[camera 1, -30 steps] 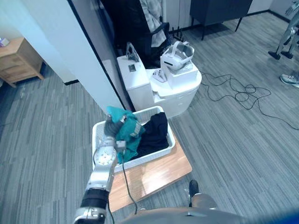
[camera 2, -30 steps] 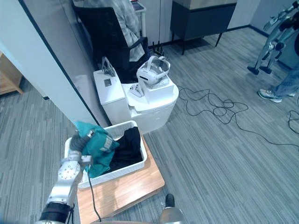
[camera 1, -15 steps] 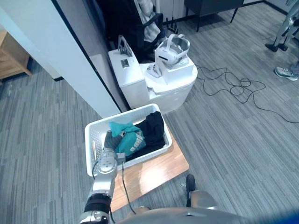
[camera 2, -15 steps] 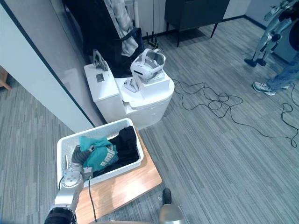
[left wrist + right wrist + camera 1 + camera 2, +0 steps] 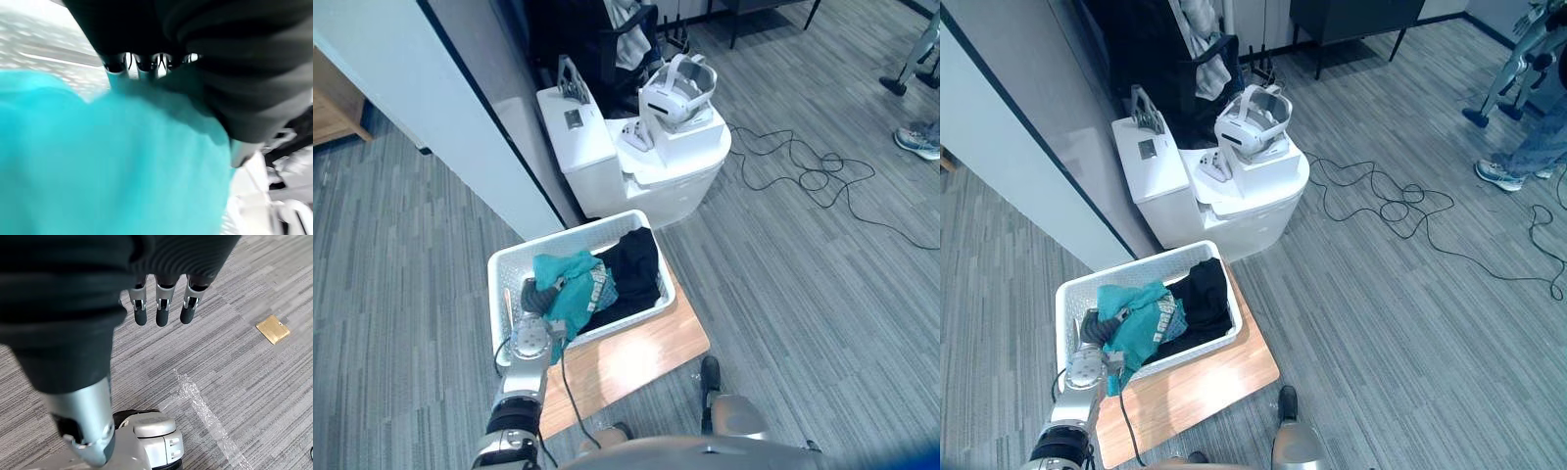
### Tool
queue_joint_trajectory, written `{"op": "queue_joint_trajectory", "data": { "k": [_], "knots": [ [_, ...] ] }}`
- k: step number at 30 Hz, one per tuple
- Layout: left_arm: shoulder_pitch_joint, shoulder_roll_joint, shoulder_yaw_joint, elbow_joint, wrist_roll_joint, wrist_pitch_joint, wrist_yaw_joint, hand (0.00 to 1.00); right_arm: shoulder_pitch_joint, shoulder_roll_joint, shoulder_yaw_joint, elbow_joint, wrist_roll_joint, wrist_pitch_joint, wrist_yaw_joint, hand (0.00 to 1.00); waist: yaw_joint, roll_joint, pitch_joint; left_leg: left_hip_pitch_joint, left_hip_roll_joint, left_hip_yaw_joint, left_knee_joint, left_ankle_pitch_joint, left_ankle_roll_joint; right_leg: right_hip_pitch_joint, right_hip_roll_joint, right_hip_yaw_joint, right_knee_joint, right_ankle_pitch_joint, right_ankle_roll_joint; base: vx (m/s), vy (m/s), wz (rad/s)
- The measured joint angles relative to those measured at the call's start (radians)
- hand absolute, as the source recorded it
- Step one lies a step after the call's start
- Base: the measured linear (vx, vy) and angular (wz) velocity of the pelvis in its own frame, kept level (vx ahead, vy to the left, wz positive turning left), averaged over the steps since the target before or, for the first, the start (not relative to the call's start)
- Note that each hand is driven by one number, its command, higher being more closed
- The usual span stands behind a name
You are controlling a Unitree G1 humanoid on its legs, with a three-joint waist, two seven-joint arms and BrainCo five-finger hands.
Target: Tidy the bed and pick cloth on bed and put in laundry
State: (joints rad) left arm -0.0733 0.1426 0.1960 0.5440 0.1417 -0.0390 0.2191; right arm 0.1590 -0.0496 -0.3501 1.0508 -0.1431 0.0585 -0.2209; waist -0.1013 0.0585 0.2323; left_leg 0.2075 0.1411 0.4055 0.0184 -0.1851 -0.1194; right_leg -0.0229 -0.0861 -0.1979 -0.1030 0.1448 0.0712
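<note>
In white lattice basket [image 5: 570, 233] — crumpled teal cloth [image 5: 570, 284] | left hand [image 5: 536, 297] clutching it

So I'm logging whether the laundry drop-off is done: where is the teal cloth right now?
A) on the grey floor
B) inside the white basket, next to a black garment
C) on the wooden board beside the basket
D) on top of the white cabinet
B: the teal cloth lies within the walls of the white basket, beside the black garment, with the left hand against it.
</note>
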Motion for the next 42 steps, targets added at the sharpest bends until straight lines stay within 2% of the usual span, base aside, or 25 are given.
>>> {"op": "queue_joint_trajectory", "data": {
  "k": [3, 7, 17, 19, 23, 24, 26, 28, 30, 31, 33, 34, 35, 36, 38, 40, 42],
  "knots": [
    [0.011, 0.0, 0.011, 0.0, -0.015, 0.006, 0.0, 0.0, -0.006, -0.001, 0.0, 0.0, 0.0, 0.0, 0.0, 0.0, 0.006, 0.0, 0.002, 0.003, 0.0, 0.0, 0.001, 0.0, 0.0, 0.004, 0.0, 0.0, 0.0, 0.0, 0.0, -0.04, -0.023, 0.01],
    [0.034, -0.004, 0.015, 0.0, -0.095, 0.003, 0.0, 0.0, -0.008, -0.001, 0.0, 0.0, 0.0, 0.0, 0.0, 0.0, 0.01, 0.0, 0.003, 0.002, 0.001, -0.001, 0.001, 0.0, 0.0, 0.009, -0.001, -0.002, 0.0, 0.0, 0.0, -0.05, -0.024, 0.02],
    [0.123, -0.054, 0.041, -0.14, -0.163, -0.038, 0.013, 0.0, -0.01, -0.001, 0.001, -0.004, 0.002, 0.0, 0.002, 0.0, 0.015, 0.0, 0.003, 0.009, 0.002, -0.032, -0.001, 0.002, 0.004, 0.034, -0.005, -0.041, 0.0, -0.001, 0.0, -0.03, -0.015, 0.09],
    [0.143, -0.066, 0.04, -0.141, -0.182, -0.045, 0.009, 0.0, -0.01, -0.002, 0.001, -0.007, 0.003, 0.0, 0.004, 0.0, 0.032, -0.002, 0.002, 0.023, 0.002, -0.034, -0.008, 0.004, 0.006, 0.047, -0.006, -0.055, 0.0, -0.001, 0.0, -0.03, -0.006, 0.07],
    [0.203, -0.092, 0.04, -0.138, -0.259, -0.056, -0.004, 0.0, -0.01, -0.001, 0.008, -0.01, 0.004, 0.001, 0.005, 0.0, 0.04, -0.011, -0.003, 0.02, -0.004, -0.052, -0.015, 0.009, 0.012, 0.053, -0.015, -0.077, 0.0, -0.001, 0.0, -0.03, -0.009, 0.14],
    [0.224, -0.1, 0.04, -0.131, -0.294, -0.059, -0.017, 0.0, -0.01, 0.0, 0.009, -0.014, 0.005, 0.001, 0.007, 0.0, 0.041, -0.013, -0.004, 0.021, -0.004, -0.057, -0.015, 0.009, 0.012, 0.057, -0.017, -0.084, 0.0, -0.001, 0.001, -0.02, -0.007, 0.17],
    [0.252, -0.115, 0.044, -0.082, -0.373, -0.096, -0.038, 0.0, -0.01, 0.001, 0.009, -0.015, 0.012, 0.002, 0.013, 0.0, 0.051, -0.016, -0.008, 0.028, -0.004, -0.061, -0.016, 0.01, 0.012, 0.067, -0.018, -0.09, 0.0, -0.005, 0.003, -0.02, -0.008, 0.09],
    [0.249, -0.12, 0.061, -0.015, -0.409, -0.103, -0.056, 0.0, -0.012, 0.001, 0.009, -0.02, 0.014, 0.005, 0.013, 0.0, 0.064, -0.018, -0.014, 0.028, -0.004, -0.061, -0.016, 0.01, 0.012, 0.068, -0.018, -0.091, -0.001, -0.006, 0.003, 0.0, 0.0, 0.0],
    [0.248, -0.124, 0.097, 0.08, -0.432, -0.108, -0.069, 0.0, -0.018, 0.005, 0.009, -0.036, 0.014, 0.007, 0.015, 0.0, 0.065, -0.021, -0.023, 0.029, -0.004, -0.061, -0.016, 0.01, 0.012, 0.069, -0.019, -0.093, -0.001, -0.01, 0.003, 0.0, 0.0, 0.0],
    [0.248, -0.135, 0.133, 0.124, -0.437, -0.137, -0.076, 0.0, -0.024, 0.007, 0.008, -0.037, 0.014, 0.007, 0.016, 0.0, 0.065, -0.021, -0.03, 0.03, -0.004, -0.061, -0.016, 0.01, 0.012, 0.07, -0.019, -0.094, -0.001, -0.012, 0.003, 0.0, 0.0, 0.0],
    [0.229, -0.134, 0.191, 0.195, -0.471, -0.147, -0.092, 0.0, -0.027, 0.004, 0.008, -0.036, 0.015, 0.008, 0.017, 0.0, 0.066, -0.022, -0.039, 0.031, -0.004, -0.065, -0.016, 0.01, 0.011, 0.072, -0.019, -0.098, -0.001, -0.014, 0.002, -0.02, -0.016, 0.04],
    [0.211, -0.125, 0.228, 0.275, -0.476, -0.139, -0.096, 0.0, -0.031, 0.001, 0.007, -0.032, 0.017, 0.007, 0.017, 0.0, 0.065, -0.016, -0.044, 0.035, -0.004, -0.068, -0.016, 0.011, 0.01, 0.077, -0.019, -0.1, -0.001, -0.015, 0.002, -0.02, -0.011, 0.04],
    [0.209, -0.117, 0.249, 0.356, -0.468, -0.096, -0.103, 0.0, -0.035, 0.0, 0.006, -0.031, 0.021, 0.007, 0.017, 0.0, 0.062, -0.015, -0.045, 0.04, -0.004, -0.069, -0.017, 0.011, 0.01, 0.083, -0.019, -0.101, -0.001, -0.016, 0.003, -0.02, -0.01, 0.04],
    [0.211, -0.119, 0.249, 0.393, -0.466, -0.077, -0.102, 0.0, -0.036, 0.0, 0.006, -0.031, 0.022, 0.006, 0.017, 0.0, 0.062, -0.016, -0.045, 0.04, -0.004, -0.071, -0.016, 0.011, 0.01, 0.084, -0.019, -0.102, -0.001, -0.016, 0.003, -0.03, -0.009, 0.05],
    [0.237, -0.141, 0.258, 0.491, -0.424, -0.014, -0.104, 0.0, -0.047, 0.003, 0.007, -0.007, 0.037, 0.001, 0.017, 0.0, 0.066, -0.029, -0.042, 0.037, -0.004, -0.081, -0.017, 0.015, 0.01, 0.085, -0.021, -0.11, -0.001, -0.018, 0.003, -0.03, -0.014, 0.1],
    [0.263, -0.158, 0.294, 0.501, -0.421, 0.003, -0.103, 0.0, -0.045, 0.011, 0.007, 0.0, 0.043, 0.0, 0.016, 0.0, 0.079, -0.045, -0.044, 0.033, -0.001, -0.089, -0.02, 0.02, 0.008, 0.086, -0.02, -0.119, -0.001, -0.02, 0.001, -0.02, -0.021, 0.13],
    [0.285, -0.157, 0.297, 0.505, -0.394, 0.016, -0.101, 0.0, -0.046, 0.009, 0.009, 0.012, 0.043, -0.001, 0.016, 0.0, 0.093, -0.048, -0.047, 0.034, 0.0, -0.09, -0.024, 0.023, 0.007, 0.086, -0.018, -0.119, -0.001, -0.021, 0.0, -0.02, -0.02, 0.06]
  ]
}}
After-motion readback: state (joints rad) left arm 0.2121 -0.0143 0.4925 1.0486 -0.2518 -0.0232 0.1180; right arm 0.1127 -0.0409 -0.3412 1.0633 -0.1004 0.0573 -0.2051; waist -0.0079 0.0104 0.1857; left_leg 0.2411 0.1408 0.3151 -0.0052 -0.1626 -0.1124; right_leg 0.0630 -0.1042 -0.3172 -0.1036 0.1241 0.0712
